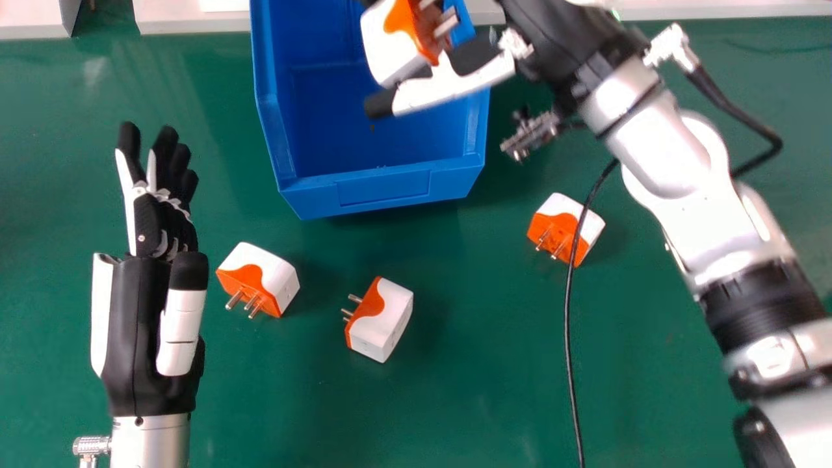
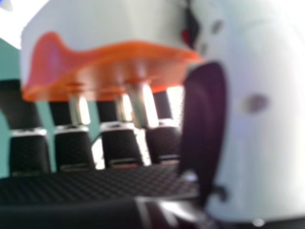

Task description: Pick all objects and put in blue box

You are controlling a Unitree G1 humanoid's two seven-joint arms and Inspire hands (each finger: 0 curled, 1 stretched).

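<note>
right hand (image 1: pixel 452 83) closed around a white-orange adapter (image 1: pixel 390 40) over the blue box (image 1: pixel 383 187); left hand (image 1: pixel 151 312) extended, fingers straight

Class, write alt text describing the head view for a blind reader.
A robot's right hand holds an orange-and-white plug over a blue box on a green table. Three more plugs lie nearer the camera; the open left hand is at left.

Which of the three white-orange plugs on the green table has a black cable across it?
The rightmost plug in the head view: the black cable crosses it, while the left plug and middle plug lie clear.
</note>
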